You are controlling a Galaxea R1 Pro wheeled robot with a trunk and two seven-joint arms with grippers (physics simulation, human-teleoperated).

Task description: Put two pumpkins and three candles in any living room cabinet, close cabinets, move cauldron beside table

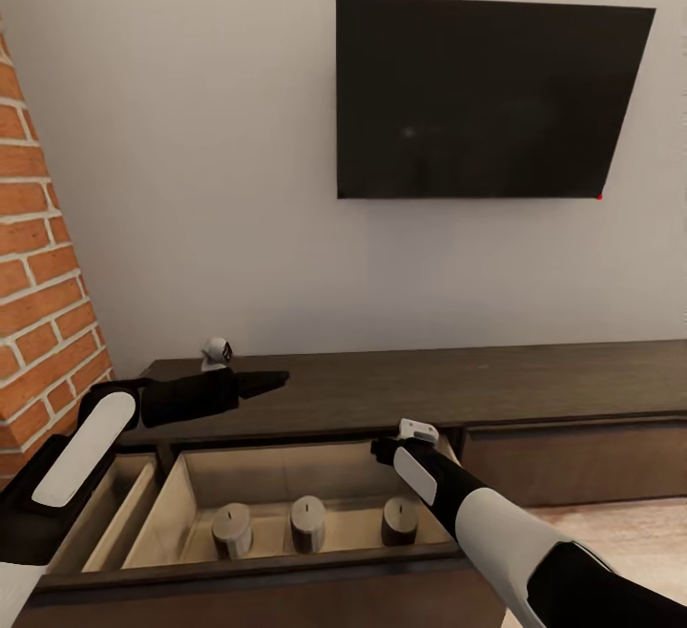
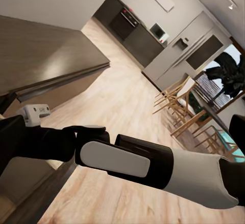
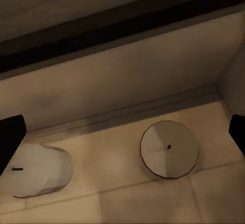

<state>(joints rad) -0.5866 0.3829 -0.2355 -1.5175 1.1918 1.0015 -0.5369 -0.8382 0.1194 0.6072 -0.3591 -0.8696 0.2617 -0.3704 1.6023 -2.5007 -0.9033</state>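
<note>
Wall-mounted black television (image 1: 491, 98) on the grey wall, brick column (image 1: 43, 265) at the robot's left; neither bears on the task.

The cabinet (image 1: 496, 385) runs along the foot of that wall, long and low, its dark top bare; one drawer (image 1: 205, 490) stands pulled out toward the robot, pale inside, and a second open compartment (image 1: 110, 504) shows just to its left; the front panels further right appear flush and shut.

Right arm (image 1: 496, 523) reaches over the open drawer's right rear corner, wrist angled downward; the placing suits a release or a withdrawal above the contents. Left arm (image 1: 91, 442) lies across the cabinet's left end, its gripper (image 1: 272, 381) over the top surface and clear of the drawer, apparently held aside; its jaws are open, nothing between them.

Right gripper (image 3: 122, 137), in the right wrist view: the two dark fingertips (image 3: 10, 142) sit at opposite edges, well apart, nothing held.

The candles (image 1: 307, 523): three stand upright in a row on the drawer floor, apart from one another; the right gripper hangs above the rightmost (image 3: 169, 149), with its neighbour (image 3: 38, 170) at the frame edge.

Judgement: the candle portion appears complete; the drawers remain open and must be closed; pumpkins and cauldron are not accounted for here. Risk: pushing the drawer shut abruptly could topple the candles.
</note>
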